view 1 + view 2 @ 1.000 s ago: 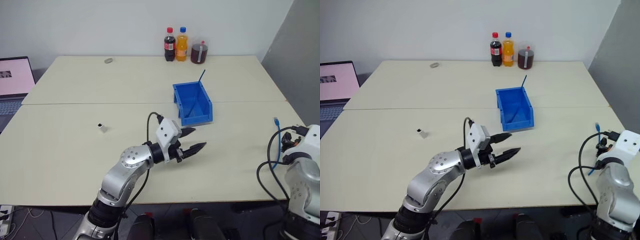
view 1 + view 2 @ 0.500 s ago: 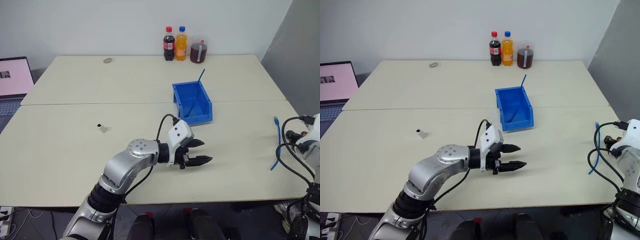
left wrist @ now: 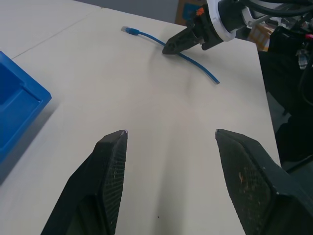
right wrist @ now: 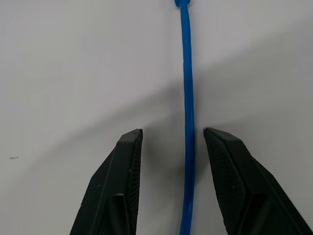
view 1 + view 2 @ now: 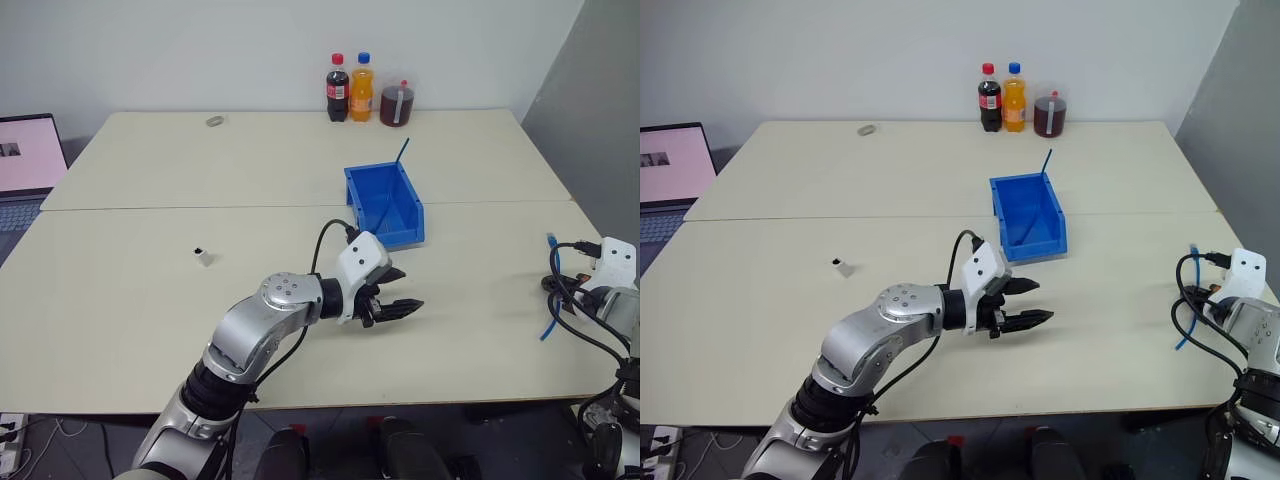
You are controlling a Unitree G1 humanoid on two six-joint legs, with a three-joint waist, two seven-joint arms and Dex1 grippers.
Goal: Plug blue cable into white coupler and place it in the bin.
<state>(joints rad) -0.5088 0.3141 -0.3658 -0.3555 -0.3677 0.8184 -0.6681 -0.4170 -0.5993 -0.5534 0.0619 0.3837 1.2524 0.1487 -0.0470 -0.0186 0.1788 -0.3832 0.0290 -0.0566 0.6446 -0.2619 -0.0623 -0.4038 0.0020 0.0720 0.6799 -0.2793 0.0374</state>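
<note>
Blue cable point(image 4: 186, 73): flat on desk point(image 5: 150, 300) at right edge, between fingers of open right hand point(image 4: 168, 134); risk: thin cable slips aside on closing. Left hand point(image 3: 168, 134): open, empty. White coupler point(image 5: 204, 257): far left, untouched.

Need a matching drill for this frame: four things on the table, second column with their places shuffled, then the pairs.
Things:
1. thin light-blue network cable
2. tiny white plastic coupler block
3. bright blue plastic storage bin
4. two drink bottles and a jug of dark drink

Places:
A. far table edge, by the wall
B. lying between the open fingers of the right end effector
C. alone on the table, on the robot's left side
D. mid-table, beyond the open left end effector

Pairs: 1-B, 2-C, 3-D, 4-A
</note>
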